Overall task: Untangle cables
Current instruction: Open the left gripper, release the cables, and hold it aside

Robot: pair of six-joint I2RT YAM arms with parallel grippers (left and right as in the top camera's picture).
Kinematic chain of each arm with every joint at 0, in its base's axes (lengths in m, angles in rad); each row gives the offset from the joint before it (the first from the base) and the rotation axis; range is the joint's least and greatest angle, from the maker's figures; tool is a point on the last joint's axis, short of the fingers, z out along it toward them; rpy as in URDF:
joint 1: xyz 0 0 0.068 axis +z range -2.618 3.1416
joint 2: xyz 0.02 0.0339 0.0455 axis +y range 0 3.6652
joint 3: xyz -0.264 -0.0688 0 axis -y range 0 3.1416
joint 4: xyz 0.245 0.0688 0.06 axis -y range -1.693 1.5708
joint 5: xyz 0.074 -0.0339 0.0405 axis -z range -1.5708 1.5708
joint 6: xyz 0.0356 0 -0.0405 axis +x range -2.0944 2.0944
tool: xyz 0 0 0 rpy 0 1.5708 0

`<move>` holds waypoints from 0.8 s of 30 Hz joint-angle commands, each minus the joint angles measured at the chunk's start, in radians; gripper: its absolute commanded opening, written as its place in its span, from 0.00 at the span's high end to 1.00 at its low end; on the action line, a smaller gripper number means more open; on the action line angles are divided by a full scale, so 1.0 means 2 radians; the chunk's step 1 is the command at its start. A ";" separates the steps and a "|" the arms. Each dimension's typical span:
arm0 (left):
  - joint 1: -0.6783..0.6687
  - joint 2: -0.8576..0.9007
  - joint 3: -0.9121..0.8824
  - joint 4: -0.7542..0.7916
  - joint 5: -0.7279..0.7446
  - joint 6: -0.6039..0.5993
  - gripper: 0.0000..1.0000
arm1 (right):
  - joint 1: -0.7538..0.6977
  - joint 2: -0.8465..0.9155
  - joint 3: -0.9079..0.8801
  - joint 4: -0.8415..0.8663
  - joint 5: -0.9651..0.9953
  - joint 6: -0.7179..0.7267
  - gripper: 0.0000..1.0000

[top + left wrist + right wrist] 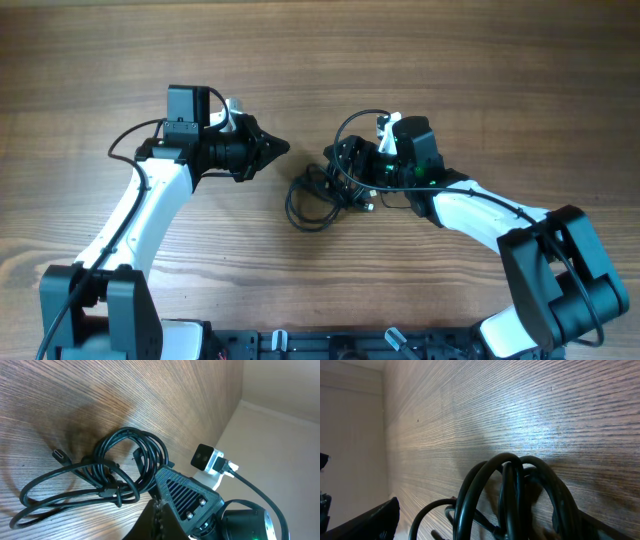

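Cables [505,495] knotted on the table [480,60] under the wide-open right gripper [342,168], left gripper [282,150] closed, empty, apart: closing risks pinching several strands, dragging the unanchored knot tighter.

Soft, even light falls from above in the overhead view. The counter [450,60] is mid-bright, its grain crisp from edge to edge, with only thin, faint shadows. In the left wrist view a broad, soft shadow darkens the wood from 9 to 11 o'clock behind the cables [112,485], which are sharp. The 6 o'clock edge there is murky. The right wrist view carries a pale bluish glare towards 2 o'clock, while the cables at 6 o'clock, close to the lens, are blurred and nearly silhouetted.
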 commanded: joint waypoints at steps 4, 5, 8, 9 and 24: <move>0.000 -0.008 0.006 0.006 -0.021 0.001 0.96 | -0.001 0.002 0.002 0.003 0.007 -0.008 0.00; 0.000 -0.008 0.006 0.007 -0.021 0.001 0.96 | -0.001 0.002 0.002 0.003 0.007 -0.008 0.00; 0.000 -0.008 0.006 0.004 -0.017 0.001 0.96 | -0.001 0.002 0.002 0.003 0.007 -0.008 0.00; 0.000 -0.008 0.006 -0.001 -0.018 0.001 0.96 | -0.001 0.002 0.002 0.003 0.007 -0.008 0.00; -0.018 -0.008 0.006 -0.023 -0.031 0.025 0.96 | -0.001 0.002 0.002 0.003 0.007 -0.008 0.00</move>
